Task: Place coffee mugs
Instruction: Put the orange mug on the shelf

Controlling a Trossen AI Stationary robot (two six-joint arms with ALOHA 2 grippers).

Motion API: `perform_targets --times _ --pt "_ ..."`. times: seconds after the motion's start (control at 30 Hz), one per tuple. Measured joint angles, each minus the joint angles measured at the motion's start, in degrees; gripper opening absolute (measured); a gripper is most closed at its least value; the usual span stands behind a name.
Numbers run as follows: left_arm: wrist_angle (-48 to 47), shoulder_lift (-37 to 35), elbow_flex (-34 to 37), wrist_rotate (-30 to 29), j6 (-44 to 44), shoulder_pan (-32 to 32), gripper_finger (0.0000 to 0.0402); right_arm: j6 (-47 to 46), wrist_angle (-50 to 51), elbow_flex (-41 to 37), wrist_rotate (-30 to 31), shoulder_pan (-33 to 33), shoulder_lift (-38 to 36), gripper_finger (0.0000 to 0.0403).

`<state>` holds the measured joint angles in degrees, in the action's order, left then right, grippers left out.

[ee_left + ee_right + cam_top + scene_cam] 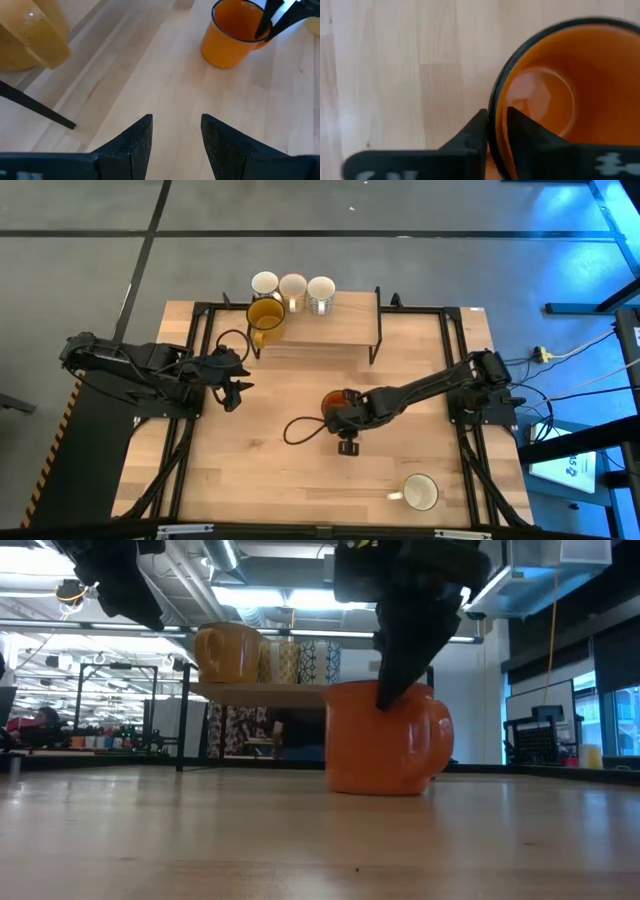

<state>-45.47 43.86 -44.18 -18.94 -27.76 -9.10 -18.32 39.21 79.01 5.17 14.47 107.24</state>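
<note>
Two dark jointed arms, black cables looping alongside, wedge-shaped black fingers (pixel 135 145), pale lettering on one wrist

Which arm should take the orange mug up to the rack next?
Right. The right gripper already straddles the orange mug's rim loosely mid-table. The left gripper is open and empty, away from the mug.
</note>
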Motion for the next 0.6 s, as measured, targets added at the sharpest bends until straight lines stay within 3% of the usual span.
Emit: perform_targets --times 0.17,0.33,0.47,0.6 --pt "-0.07 0.0 0.0 0.02 -0.01 0.02 0.0163 -3.37 1.92 1.26 -1.1 0.05 -0.66 0.0128" --pt "-0.09 0.0 0.0 0.07 -0.01 0.0 0.0163 -14.68 15.44 8.03 -2.95 1.19 -3.17 0.0182" --pt "-0.1 0.0 0.0 0.09 -0.19 0.0 0.0163 -29.98 25.51 10.44 1.49 4.85 -4.55 0.0201" --pt "-0.09 0.0 0.0 0.11 -1.18 0.0 0.0163 -47.13 25.59 8.15 10.83 10.48 -4.33 0.0204"
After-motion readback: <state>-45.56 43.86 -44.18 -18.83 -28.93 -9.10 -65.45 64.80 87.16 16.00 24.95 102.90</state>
